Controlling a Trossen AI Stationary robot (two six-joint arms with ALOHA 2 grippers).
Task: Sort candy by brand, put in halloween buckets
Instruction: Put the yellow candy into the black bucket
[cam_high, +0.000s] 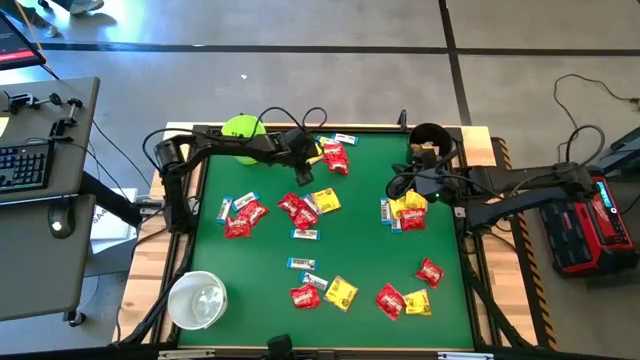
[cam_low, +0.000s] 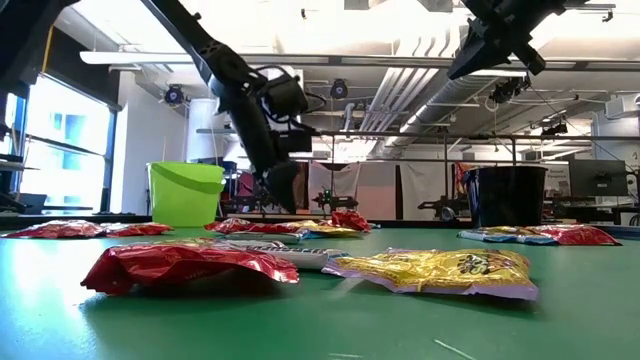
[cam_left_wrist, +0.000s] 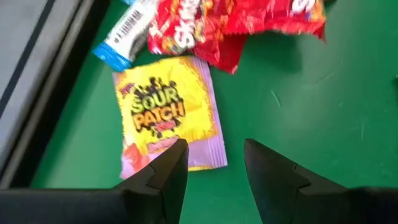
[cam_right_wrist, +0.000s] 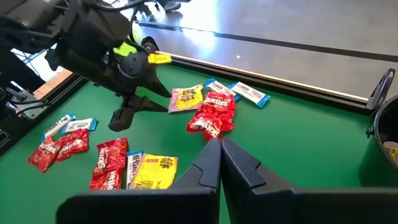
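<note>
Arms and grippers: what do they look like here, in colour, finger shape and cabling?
Both arms are dark, near black, built of jointed segments. The left gripper and the right gripper each have two dark wedge-shaped fingers that taper to the tips. Thin black cables loop off both arms. A yellow label shows on the left arm's wrist.

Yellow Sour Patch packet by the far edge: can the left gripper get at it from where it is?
Probably yes. The left gripper is open right over the yellow Sour Patch packet, which lies flat and uncovered; the red packet and a blue-and-white bar lie close beside it.
</note>
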